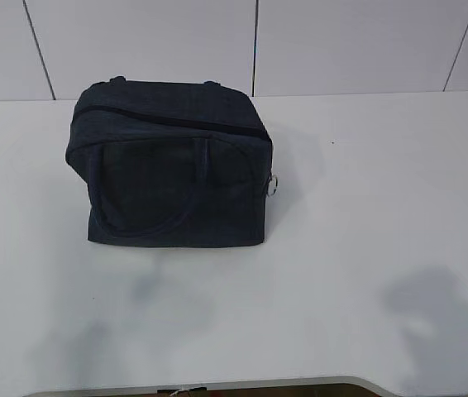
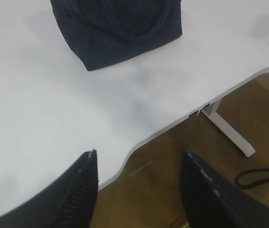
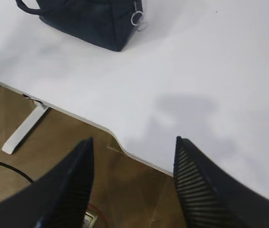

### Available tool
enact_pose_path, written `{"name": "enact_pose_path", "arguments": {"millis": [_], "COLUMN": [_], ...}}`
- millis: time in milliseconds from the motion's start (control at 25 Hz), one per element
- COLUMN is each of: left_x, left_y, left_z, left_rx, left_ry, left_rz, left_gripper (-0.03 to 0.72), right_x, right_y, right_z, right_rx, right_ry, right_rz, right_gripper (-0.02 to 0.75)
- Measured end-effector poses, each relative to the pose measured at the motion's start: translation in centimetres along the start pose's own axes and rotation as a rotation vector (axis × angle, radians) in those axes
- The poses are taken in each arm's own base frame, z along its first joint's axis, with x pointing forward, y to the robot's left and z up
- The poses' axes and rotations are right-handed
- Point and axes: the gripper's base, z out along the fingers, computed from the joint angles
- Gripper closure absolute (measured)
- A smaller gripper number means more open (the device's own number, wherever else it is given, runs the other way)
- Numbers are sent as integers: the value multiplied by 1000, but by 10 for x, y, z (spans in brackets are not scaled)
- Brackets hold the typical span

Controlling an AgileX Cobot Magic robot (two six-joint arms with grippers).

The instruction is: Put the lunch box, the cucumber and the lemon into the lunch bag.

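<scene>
The dark navy lunch bag [image 1: 176,165] stands on the white table [image 1: 366,248], left of centre. Its top zipper looks closed, with the metal ring pull [image 1: 274,185] hanging at its right end. The bag also shows in the left wrist view [image 2: 115,33] and in the right wrist view [image 3: 87,19]. The lunch box, the cucumber and the lemon are not in view. My left gripper [image 2: 139,159] is open and empty over the table's front edge. My right gripper [image 3: 133,145] is open and empty over the front edge too. Neither gripper shows in the exterior view.
The table's curved front edge [image 2: 172,128] runs below both grippers, with brown floor [image 3: 53,142] beyond it. A white table leg [image 2: 229,135] and a black cable [image 2: 258,176] are on the floor. A white wall [image 1: 259,41] stands behind the table.
</scene>
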Motion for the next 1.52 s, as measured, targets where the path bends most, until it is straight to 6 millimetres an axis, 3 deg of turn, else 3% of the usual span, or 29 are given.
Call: {"name": "enact_pose_path", "arguments": {"millis": [440,760,1520], "left_x": [7,7,7], "left_y": [7,7,5], "left_z": [17,18,18], "left_rx": [-43,-45,-23], "left_ry": [-11,-10,-16], "left_rz": [-1,6,-2], "left_gripper": [288,288,305], "right_x": [36,41,47], "right_y": [-2,-3,-4], "right_z": [12,5,10], "right_rx": [76,114,121], "right_ry": [-40,-90,-43], "right_rz": [28,10,22], "right_gripper": [300,300,300]}}
